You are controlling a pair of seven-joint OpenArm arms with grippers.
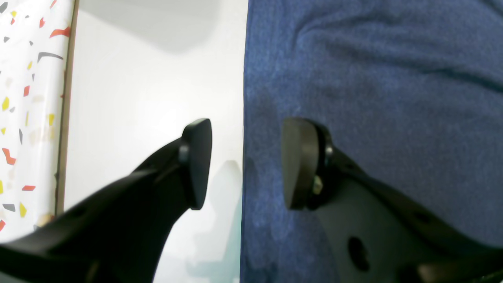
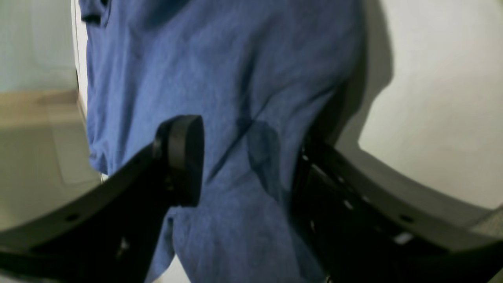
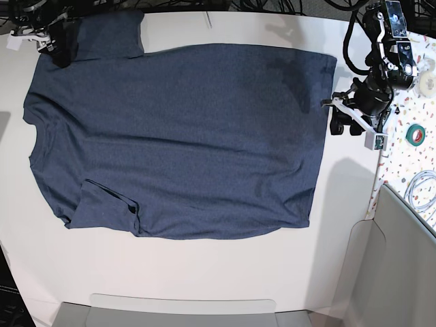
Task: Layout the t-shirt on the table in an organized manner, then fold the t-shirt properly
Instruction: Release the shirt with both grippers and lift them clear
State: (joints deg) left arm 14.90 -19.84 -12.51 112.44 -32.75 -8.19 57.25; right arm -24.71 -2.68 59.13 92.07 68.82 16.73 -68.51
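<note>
T-shirt (image 3: 184, 136) lies spread flat on the table (image 3: 204, 272), plain side up, collar end toward the left of the base view, hem toward the right. One sleeve is folded in on the near side, the other reaches the far left corner. A few soft creases run across the body.

Left gripper (image 1: 245, 163) hangs over the hem edge at the far right of the base view. Fingers stand well apart, nothing between them: one pad (image 1: 198, 163) is over bare tabletop, the other over blue cloth, the shirt's straight edge running between the two. The pads touch neither cloth nor table. Speckled surface (image 1: 27, 118) shows beyond the table rim on that side.

Right gripper (image 2: 243, 161) is at the far left sleeve, seen close in its wrist view. Jaws are apart with cloth bunched up between them; one finger (image 2: 182, 157) is in front of the fabric, the other partly hidden behind a fold. Whether the cloth is pinched cannot be told

A roll of green tape (image 3: 415, 132) and a white cable (image 3: 421, 187) lie on the speckled surface
</note>
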